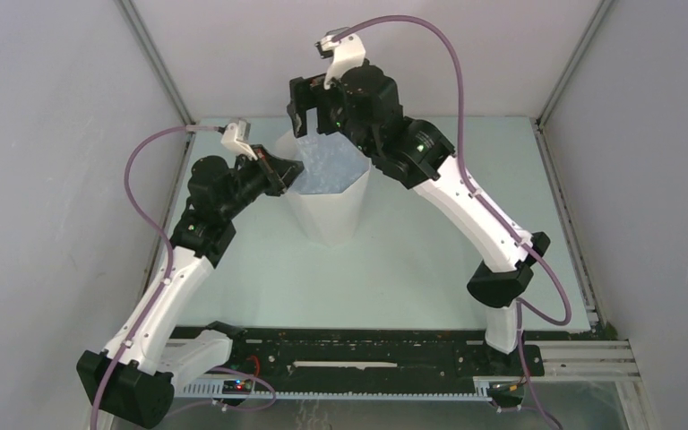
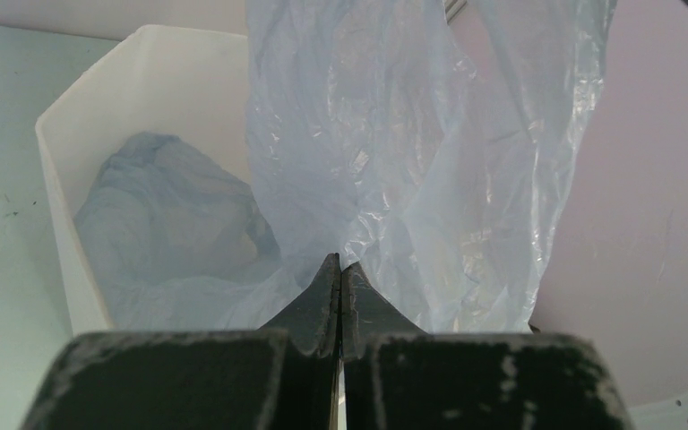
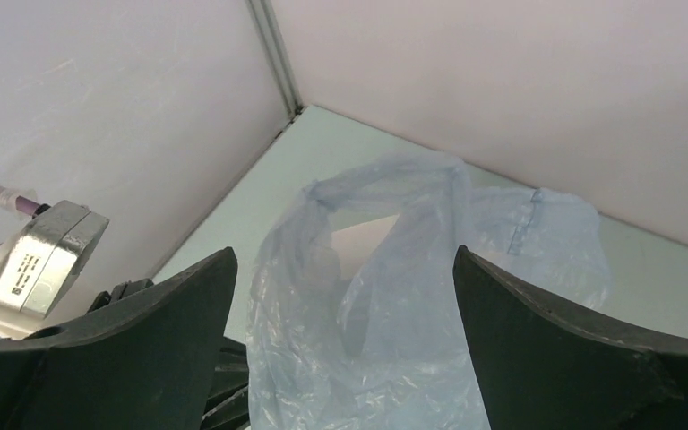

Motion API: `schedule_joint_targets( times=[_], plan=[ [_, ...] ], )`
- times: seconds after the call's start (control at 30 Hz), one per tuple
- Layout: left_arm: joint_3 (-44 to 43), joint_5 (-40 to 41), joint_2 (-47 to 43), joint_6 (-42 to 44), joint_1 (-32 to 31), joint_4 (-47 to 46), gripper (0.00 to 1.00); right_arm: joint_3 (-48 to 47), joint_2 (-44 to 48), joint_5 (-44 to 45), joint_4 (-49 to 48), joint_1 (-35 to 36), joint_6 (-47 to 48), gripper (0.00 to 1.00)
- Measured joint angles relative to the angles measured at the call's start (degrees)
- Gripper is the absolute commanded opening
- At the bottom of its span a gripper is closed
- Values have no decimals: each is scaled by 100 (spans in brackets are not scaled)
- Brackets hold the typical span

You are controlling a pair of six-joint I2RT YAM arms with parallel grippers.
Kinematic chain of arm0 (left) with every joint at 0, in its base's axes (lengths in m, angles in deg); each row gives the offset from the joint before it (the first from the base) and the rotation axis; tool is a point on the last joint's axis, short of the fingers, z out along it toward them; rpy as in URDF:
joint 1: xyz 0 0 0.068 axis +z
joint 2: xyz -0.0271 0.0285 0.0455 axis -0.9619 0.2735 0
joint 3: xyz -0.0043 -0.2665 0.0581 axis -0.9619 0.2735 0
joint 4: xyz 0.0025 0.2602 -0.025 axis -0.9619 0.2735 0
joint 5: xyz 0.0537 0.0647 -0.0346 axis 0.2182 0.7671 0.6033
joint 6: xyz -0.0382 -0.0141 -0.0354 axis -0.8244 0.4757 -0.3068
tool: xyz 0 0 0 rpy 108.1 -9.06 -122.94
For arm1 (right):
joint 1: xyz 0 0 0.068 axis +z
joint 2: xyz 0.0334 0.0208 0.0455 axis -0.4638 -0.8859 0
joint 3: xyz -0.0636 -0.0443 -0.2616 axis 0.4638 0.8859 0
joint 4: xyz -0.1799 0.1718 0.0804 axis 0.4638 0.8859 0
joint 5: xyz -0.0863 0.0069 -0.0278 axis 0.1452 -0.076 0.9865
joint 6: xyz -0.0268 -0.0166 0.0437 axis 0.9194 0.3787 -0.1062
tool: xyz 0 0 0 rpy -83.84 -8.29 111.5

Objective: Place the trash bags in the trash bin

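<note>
A pale green counter (image 1: 430, 269) sits inside plain grey walls (image 1: 45, 134). The tall white trash bin (image 1: 327, 219) stands toward the far side, between the two arms. Its sides are flat panels that meet at corners, and it gets a bit thinner at the bottom. The plastic is smooth and lets some light through.

The trash bag (image 2: 412, 161) is thin, crinkly and pale blue, and you can see through it. Part of it is bunched down inside the bin. The rest stands up above the rim like a floppy sheet.

The left fingers (image 2: 327, 300) are squeezed tight together, and they seem to pinch the bag's edge at the bin's left rim. I think this keeps the soft film from sliding away. The right fingers (image 3: 161, 322) are spread wide, one on each side of the raised part, holding nothing. They look ready to close on it.
</note>
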Motion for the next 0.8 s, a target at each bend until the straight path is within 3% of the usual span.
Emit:
schedule_joint_targets(
  times=[0.27,0.33,0.37,0.5,0.57,0.67,0.8],
  plan=[
    [0,76,0,-20,-4,79,0,-15,-448,828,-470,170,789,97],
    [0,79,0,-20,-11,85,0,-15,-568,907,-490,181,872,86],
    [0,79,0,-20,-15,90,0,-15,-625,946,-492,188,914,75],
    [0,120,-2,-17,-26,164,0,-22,-699,1064,-461,249,988,20],
    [0,186,-7,-17,-26,243,0,-85,-667,1021,-431,291,949,0],
    [0,289,-7,-15,-26,363,2,-11,-411,713,-306,332,817,0],
    [-11,409,-7,-28,-24,485,5,876,623,-63,-367,308,643,0]
  ],
)
